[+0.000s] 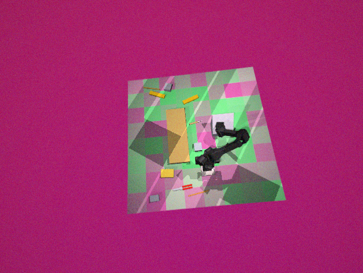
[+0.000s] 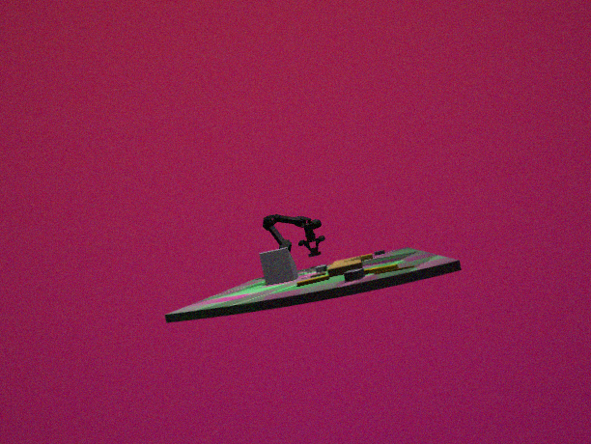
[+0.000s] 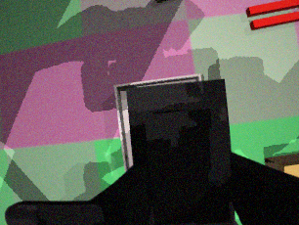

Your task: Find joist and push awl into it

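From the top view, I stand on a square board [image 1: 261, 166] patterned in green, pink and grey patches, crossed by dark angular shadows, with flat magenta all around it. The long tan floor panel [image 1: 177, 136] lies left of my white pedestal [image 1: 228, 117]. Small clutter is scattered about: yellow bars, grey blocks, a yellow block [image 1: 167, 173], and a red-handled tool [image 1: 184, 187] near the front edge. A thin stick with a pale tip, which I take for the awl [image 1: 195, 121], lies between the panel and my pedestal. My arm bends forward so that my gripper [image 1: 207, 169] hangs past the panel's near end, over the pale tray [image 1: 208, 172], most of which my wrist covers.

From the exterior view, the board is a thin slab against plain crimson. My gripper [image 2: 314, 250] hangs above the surface, not touching it.

From the wrist view, the patchwork lies below me (shadows blur much of it), and the red tool [image 3: 274, 15] shows at the upper right. My fingers are clamped about halfway shut on the dark, boxy stud finder [image 3: 176, 147], which fills the middle. Behind it the tray's [image 3: 124, 122] pale rim shows along its left and top edges, so the stud finder is over the tray.
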